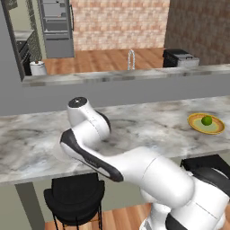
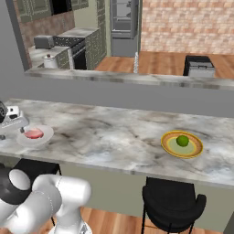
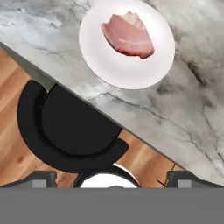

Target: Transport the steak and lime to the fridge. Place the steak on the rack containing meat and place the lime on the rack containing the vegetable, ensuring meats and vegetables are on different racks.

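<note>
The steak (image 3: 129, 35), a pink raw slab, lies on a white plate (image 3: 98, 61) near the marble counter's front edge. My gripper (image 3: 111, 180) hovers open above that edge, short of the plate, with nothing between its fingers. From the right base camera, the steak (image 2: 33, 133) and its plate (image 2: 45, 137) sit at the counter's far left. The lime (image 2: 182, 140), a small green ball, rests on a yellow plate (image 2: 194, 151) far to the right; it is also the lime (image 1: 206, 120) in the left base view. The fridge (image 1: 56, 27) stands open across the room.
A black stool (image 3: 65, 127) stands under the counter edge below my hand, and another stool (image 2: 171, 201) stands below the lime's plate. A raised ledge (image 2: 137, 78) runs behind the counter, with a tap (image 1: 130, 59) and a dark appliance (image 1: 179, 57) beyond it.
</note>
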Motion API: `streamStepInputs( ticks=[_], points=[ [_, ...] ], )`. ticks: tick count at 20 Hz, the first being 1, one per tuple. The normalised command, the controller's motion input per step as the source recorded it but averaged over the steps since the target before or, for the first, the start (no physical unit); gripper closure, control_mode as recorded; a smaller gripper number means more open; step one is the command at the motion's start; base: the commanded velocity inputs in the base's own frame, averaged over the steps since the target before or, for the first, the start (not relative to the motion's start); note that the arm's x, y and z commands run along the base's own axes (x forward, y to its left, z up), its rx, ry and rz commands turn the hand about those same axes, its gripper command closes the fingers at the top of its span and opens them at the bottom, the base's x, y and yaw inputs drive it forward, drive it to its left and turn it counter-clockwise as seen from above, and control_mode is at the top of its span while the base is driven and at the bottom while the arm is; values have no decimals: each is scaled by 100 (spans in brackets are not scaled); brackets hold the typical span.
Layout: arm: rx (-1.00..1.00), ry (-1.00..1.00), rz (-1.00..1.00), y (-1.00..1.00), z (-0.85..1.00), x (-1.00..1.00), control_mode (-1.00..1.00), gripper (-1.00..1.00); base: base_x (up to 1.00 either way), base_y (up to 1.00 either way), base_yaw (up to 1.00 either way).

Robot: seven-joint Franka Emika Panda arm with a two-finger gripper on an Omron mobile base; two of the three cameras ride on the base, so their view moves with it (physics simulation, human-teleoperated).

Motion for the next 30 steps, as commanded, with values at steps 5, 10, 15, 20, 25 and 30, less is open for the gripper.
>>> streamStepInputs(
  ticks=[5, 10, 15, 20, 25, 30],
  points=[
    [0, 9, 6, 26, -38, 54, -100, -100, 0, 0, 0],
    [0, 6, 7, 19, -31, 52, -100, -100, 0, 0, 0],
    [0, 8, 4, 32, -33, 49, -100, -100, 0, 0, 0],
    [-1, 5, 3, 32, -28, 43, -100, -100, 0, 0, 0],
    [-2, 1, 2, 22, -20, 44, -100, -100, 0, 0, 0],
    [-6, 1, 0, 16, -28, 47, -100, -100, 0, 0, 0]
  ],
)
